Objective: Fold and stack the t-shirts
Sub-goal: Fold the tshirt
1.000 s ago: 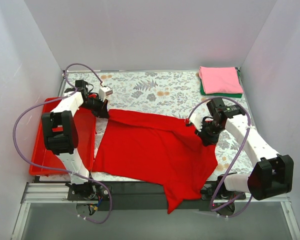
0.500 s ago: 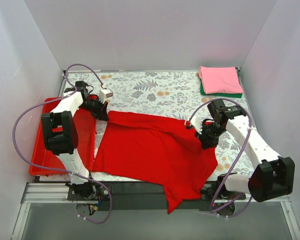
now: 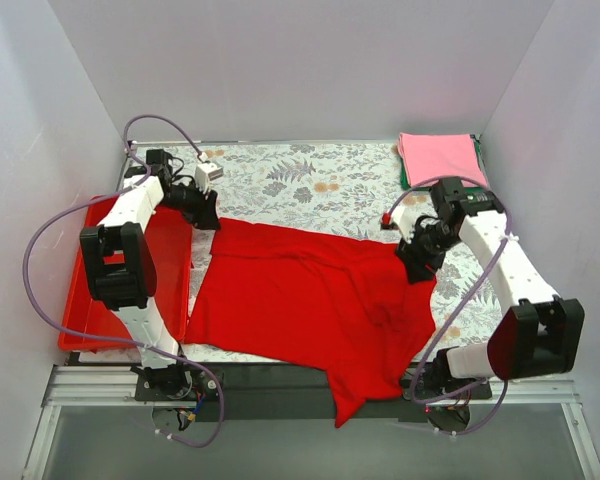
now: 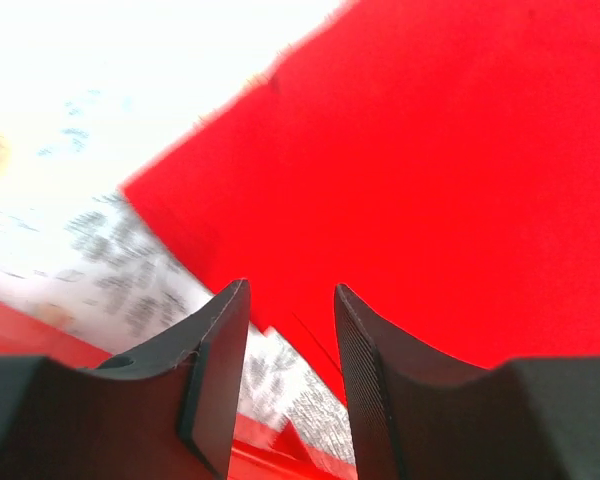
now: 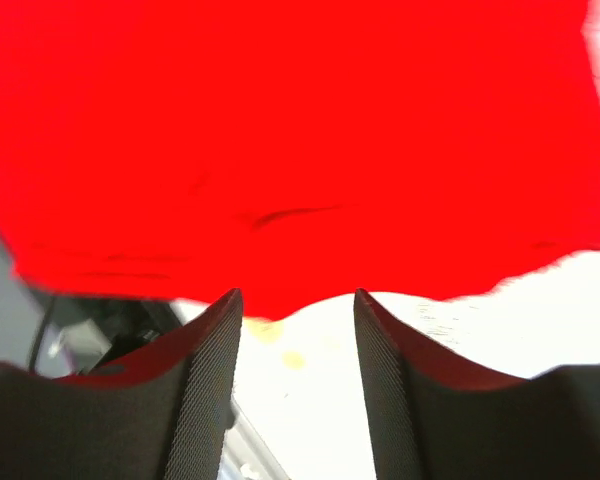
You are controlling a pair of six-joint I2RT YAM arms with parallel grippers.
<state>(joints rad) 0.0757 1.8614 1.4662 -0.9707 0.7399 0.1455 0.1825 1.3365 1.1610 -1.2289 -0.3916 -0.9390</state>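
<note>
The bright red t-shirt [image 3: 310, 295] lies spread flat across the table, with one part hanging over the near edge. My left gripper [image 3: 207, 217] is open and empty at the shirt's far left corner. In the left wrist view [image 4: 292, 300] the red cloth [image 4: 430, 160] lies just beyond the fingertips. My right gripper [image 3: 416, 268] is open and empty at the shirt's far right edge. In the right wrist view [image 5: 298, 300] the cloth's edge [image 5: 300, 150] is ahead of the jaws. The pink t-shirt [image 3: 440, 158] lies folded on the dark green one [image 3: 404, 178] at the back right.
A rigid red plastic tray [image 3: 80, 300] lies along the left side under the left arm. The table has a floral patterned cover [image 3: 300, 180]. White walls close in the left, back and right sides.
Both grippers have drawn back a little from the red shirt, toward the far side. The shirt's far edge now lies flatter on the table.
</note>
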